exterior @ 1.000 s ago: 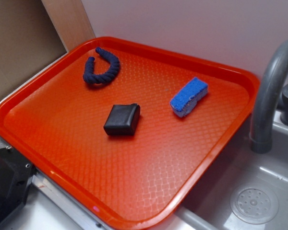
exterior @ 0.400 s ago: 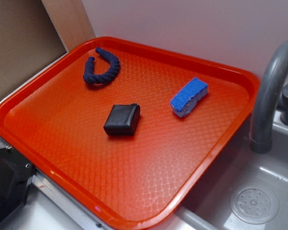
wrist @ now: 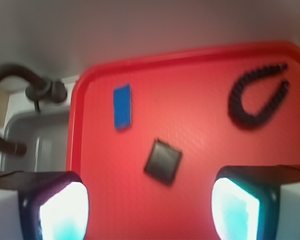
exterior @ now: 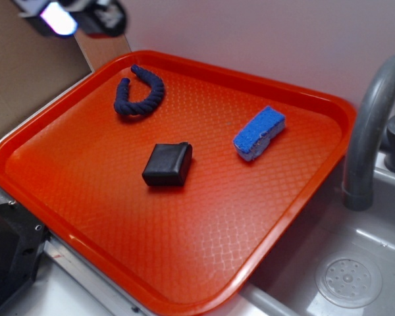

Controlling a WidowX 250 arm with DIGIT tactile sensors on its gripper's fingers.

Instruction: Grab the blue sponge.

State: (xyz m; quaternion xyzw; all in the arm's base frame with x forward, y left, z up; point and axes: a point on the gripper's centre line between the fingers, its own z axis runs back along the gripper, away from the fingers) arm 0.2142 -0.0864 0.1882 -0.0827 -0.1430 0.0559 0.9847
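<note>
The blue sponge (exterior: 259,133) lies flat on the right half of the red tray (exterior: 184,263), its paler underside showing along one edge. In the wrist view the blue sponge (wrist: 122,106) sits upper left of centre. My gripper (exterior: 76,16) has just come into the exterior view at the top left corner, high above the tray's back-left corner and far from the sponge. From the wrist camera the gripper (wrist: 149,210) is open, its two glowing fingertips (wrist: 62,212) wide apart with only tray between them.
A black block (exterior: 167,164) lies mid-tray and a dark navy rope (exterior: 140,93) curls at the back left. A grey faucet (exterior: 368,131) and a sink with its drain (exterior: 349,282) border the tray's right side. A wall stands behind.
The gripper has entered the exterior view at the top left, where nothing of it showed before. The sponge, block and rope have not moved.
</note>
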